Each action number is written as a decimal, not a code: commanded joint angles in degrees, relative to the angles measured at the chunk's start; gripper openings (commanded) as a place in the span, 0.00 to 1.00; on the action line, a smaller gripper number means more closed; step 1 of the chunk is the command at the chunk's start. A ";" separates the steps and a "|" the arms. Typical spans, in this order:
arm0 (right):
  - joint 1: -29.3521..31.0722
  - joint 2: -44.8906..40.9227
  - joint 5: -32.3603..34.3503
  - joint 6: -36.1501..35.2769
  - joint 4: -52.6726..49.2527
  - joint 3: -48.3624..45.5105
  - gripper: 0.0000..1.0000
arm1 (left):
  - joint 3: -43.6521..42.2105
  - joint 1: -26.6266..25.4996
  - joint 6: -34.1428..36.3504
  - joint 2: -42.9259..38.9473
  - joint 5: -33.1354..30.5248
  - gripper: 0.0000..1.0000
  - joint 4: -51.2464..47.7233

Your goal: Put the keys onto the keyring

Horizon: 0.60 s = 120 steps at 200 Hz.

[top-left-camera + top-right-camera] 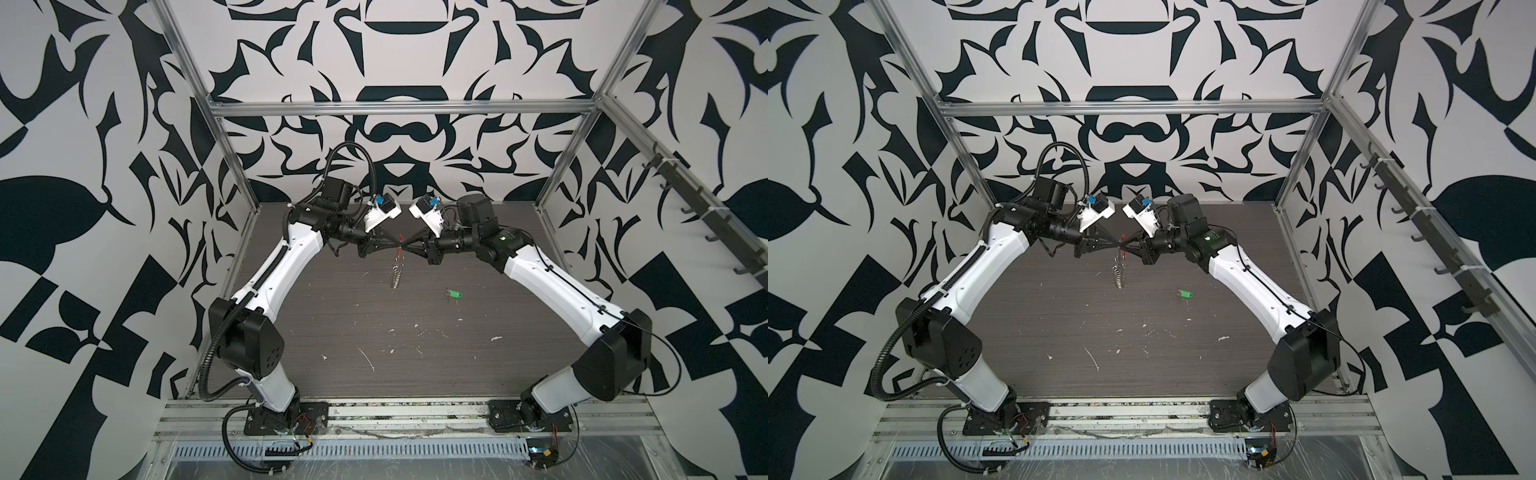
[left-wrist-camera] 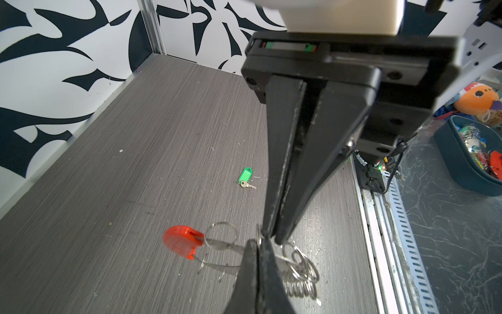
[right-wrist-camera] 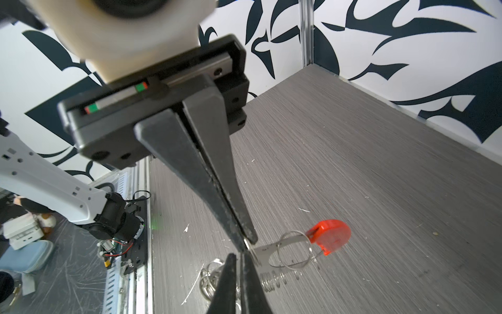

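The left gripper [image 1: 396, 248] and right gripper [image 1: 406, 245] meet tip to tip above the table [image 1: 374, 332], both clamped on the keyring [image 1: 397, 272], which hangs between them with its rings dangling and its red piece on top. The keys [image 1: 454, 294] lie on the table, well apart, on the right

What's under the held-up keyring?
Only bare, scuffed table shows beneath the keyring, pinched between the left hand and right hand. The keys lie apart toward the right arm, not under it. The patch the keyring itself covers cannot be seen.
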 commanded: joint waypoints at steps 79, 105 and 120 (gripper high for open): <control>-0.75 -0.82 0.82 0.04 1.31 1.78 0.24 | -1.01 -0.04 0.12 -2.65 3.04 0.00 -0.65; -0.71 -0.48 0.45 -0.02 1.53 1.87 0.23 | -1.20 -0.01 0.06 -2.91 3.08 0.00 -0.65; -0.69 -0.12 -0.14 0.29 1.77 1.93 0.23 | -1.14 -0.05 -0.11 -2.89 3.38 0.00 0.66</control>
